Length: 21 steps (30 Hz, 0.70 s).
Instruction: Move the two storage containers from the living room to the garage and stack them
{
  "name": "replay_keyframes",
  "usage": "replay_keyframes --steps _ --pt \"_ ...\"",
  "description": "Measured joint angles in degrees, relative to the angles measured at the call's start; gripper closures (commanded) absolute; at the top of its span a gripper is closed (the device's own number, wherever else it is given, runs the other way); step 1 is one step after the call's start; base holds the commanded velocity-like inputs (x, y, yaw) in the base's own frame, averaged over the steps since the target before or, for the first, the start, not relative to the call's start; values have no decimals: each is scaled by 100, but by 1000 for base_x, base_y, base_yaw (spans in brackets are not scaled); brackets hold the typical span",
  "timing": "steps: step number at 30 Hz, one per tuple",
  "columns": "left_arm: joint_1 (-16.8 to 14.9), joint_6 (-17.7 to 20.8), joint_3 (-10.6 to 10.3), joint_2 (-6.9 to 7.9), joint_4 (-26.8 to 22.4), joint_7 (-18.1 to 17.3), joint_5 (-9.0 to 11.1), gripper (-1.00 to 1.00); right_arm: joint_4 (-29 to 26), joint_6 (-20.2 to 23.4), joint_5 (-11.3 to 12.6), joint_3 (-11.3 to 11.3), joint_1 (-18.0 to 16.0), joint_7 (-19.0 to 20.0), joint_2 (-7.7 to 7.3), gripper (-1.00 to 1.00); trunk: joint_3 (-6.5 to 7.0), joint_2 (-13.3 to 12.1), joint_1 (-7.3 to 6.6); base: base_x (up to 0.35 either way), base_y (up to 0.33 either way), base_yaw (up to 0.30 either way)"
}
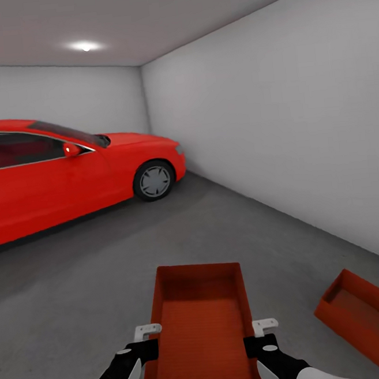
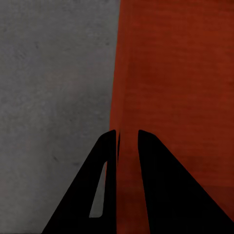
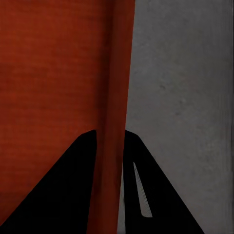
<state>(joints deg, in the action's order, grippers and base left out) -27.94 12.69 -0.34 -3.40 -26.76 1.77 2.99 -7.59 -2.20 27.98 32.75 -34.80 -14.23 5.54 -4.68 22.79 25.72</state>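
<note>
In the head view the robot faces into the garage; a red car (image 1: 66, 172) stands at the left on the grey concrete floor (image 1: 216, 227), with plain pale walls (image 1: 276, 123) behind and to the right, and a ceiling light (image 1: 86, 46) above. A bin (image 1: 203, 327) is held up in front of the robot between the two arms, open side up, its long axis running away from the camera; the left end effector (image 1: 147, 339) grips its left long wall and the right end effector (image 1: 257, 333) grips its right long wall, both near the end closest to the robot. The second bin (image 1: 364, 317) sits on the floor to the right, near the foot of the right wall, turned at an angle and well apart from the held one.

The left wrist view gives what the head view cannot: the two dark fingers (image 2: 161, 185) closed on the thin orange-red wall (image 2: 127, 97), one on each face, with the bin's ribbed bottom on one side and speckled floor on the other. The right wrist view shows the same on the far side; dark fingers (image 3: 58, 190) pinch the wall (image 3: 114, 97) between them, bin interior to one side, floor to the other.
</note>
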Motion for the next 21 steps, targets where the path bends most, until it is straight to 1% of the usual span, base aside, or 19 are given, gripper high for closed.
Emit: replay_keyframes --steps 10,15,21 --pt "0 0 -1 1 13 0 4 100 14 1 2 2 0 1 4 100 0 0 0 321 0 -292" --pt "1 1 -3 3 10 0 5 100 20 -5 3 1 -1 5 6 100 0 0 0 321 0 -81" --pt "0 0 -6 5 7 0 8 100 16 -7 5 2 0 0 7 100 0 0 0 321 0 -218"
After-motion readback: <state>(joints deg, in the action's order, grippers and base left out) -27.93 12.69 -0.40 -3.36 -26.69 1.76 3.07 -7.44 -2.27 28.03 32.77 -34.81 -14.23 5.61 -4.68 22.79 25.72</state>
